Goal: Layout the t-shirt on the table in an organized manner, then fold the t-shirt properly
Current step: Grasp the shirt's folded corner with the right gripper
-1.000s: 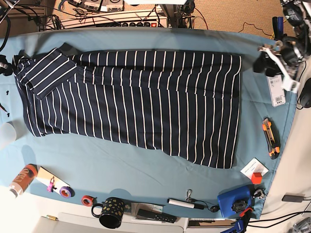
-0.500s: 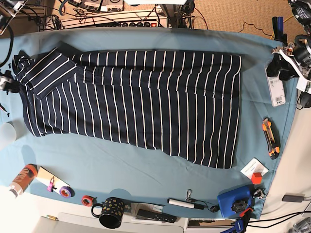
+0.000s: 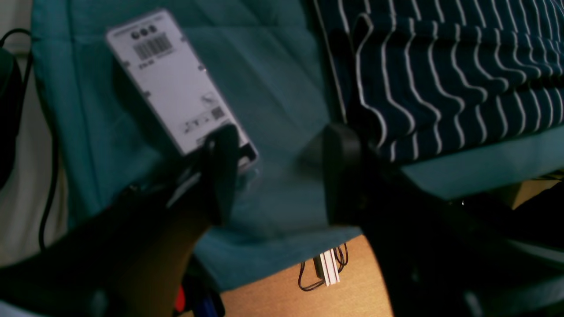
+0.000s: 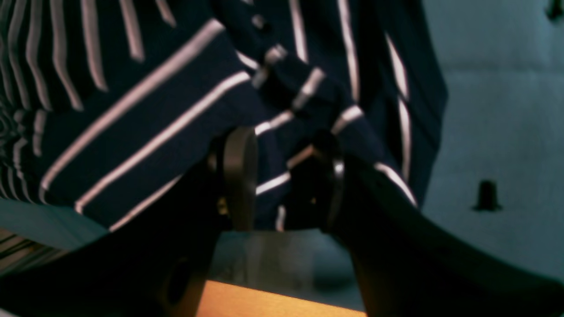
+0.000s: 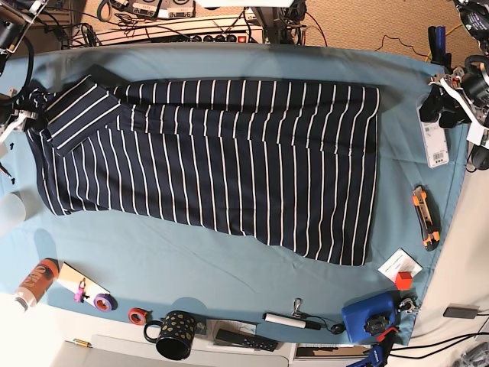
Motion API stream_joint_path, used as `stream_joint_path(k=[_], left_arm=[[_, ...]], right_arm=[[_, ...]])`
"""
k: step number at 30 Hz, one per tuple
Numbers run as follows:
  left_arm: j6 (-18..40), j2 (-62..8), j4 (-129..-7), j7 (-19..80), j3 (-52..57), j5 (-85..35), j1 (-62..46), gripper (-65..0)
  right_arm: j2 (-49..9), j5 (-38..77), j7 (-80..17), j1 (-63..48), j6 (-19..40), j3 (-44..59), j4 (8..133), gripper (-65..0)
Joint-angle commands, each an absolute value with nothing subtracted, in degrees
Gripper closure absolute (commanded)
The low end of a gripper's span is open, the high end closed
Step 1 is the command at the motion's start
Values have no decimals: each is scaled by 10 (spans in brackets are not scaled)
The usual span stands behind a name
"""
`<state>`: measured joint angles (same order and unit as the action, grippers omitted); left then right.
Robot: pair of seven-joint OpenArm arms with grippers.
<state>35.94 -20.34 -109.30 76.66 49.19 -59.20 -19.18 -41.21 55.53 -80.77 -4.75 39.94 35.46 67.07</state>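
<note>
Three views examined, taken in turn.

Left wrist view: the left claw [image 3: 275, 176] stands released, its two dark fingers apart over bare teal cloth, grasping nothing. Beside one finger lies a flat white tag [image 3: 176, 83], rectangular, printed with a barcode and small symbols; the lettering is too blurred to read. The t-shirt [image 3: 440, 75] lies just beyond the other finger, soft navy knit with thin white stripes, its hem edge rippled. The worktop [image 3: 273, 88] is covered in smooth teal cloth with faint creases.

Right wrist view: the right claw [image 4: 282, 176] hangs part open above a bunched fold of the striped t-shirt [image 4: 154, 110] at the cloth's edge, not touching it. Picture dark and soft-focused.

Base view: the t-shirt [image 5: 229, 153] lies spread flat across the middle of the worktop [image 5: 229, 267], one sleeve folded over at the collar end. Along the edges: an orange and black utility knife [image 5: 425, 218], a black mug with gold dots [image 5: 176, 334], a blue box [image 5: 367, 317], an orange bottle [image 5: 34, 283], tape rolls [image 5: 137, 315]. The white tag [image 5: 433, 143] carries print, illegible here.
</note>
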Motion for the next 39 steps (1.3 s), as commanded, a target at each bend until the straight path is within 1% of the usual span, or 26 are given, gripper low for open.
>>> stream_joint_path(k=[1,10,11,12,15,16,19,28,35,39], left_arm=[[361,-214,-1102,752,495,-603,-190,-313],[361,-214,-1102,750,495,-603,-190,-313],[361,-214,-1102,750,495,-603,-190,-313],[360,-214,-1102,750,495,-603,-190,-313],[359,-214,-1102,750,495,-603,-190,-313],[359,-214,-1102,750,495,-603,-190,-313],[359,-214,-1102,749,495,-605,-190,-313],[359,-214,-1102,749,495,-605,-190,-313],[359,-214,-1102,749,495,-605,-190,-313],[359,-214,-1102,741,495,-606,-190,-313]], right_arm=[[-430,564,-800,-43,400,359,679,-214],[-360,537,-800,-43,400,359,679,-213],[-358,537,-800,-43,400,359,679,-204],[-357,538,-800,-43,400,359,679,-171],[-361,540,-788,-40,400,359,679,-34],[-362,540,-788,-39,400,359,681,0],[-362,549,-784,-38,400,359,698,0],[-362,628,-758,-38,400,359,765,0],[-359,629,-707,-33,400,359,783,0],[-341,596,-659,0,400,359,783,0]])
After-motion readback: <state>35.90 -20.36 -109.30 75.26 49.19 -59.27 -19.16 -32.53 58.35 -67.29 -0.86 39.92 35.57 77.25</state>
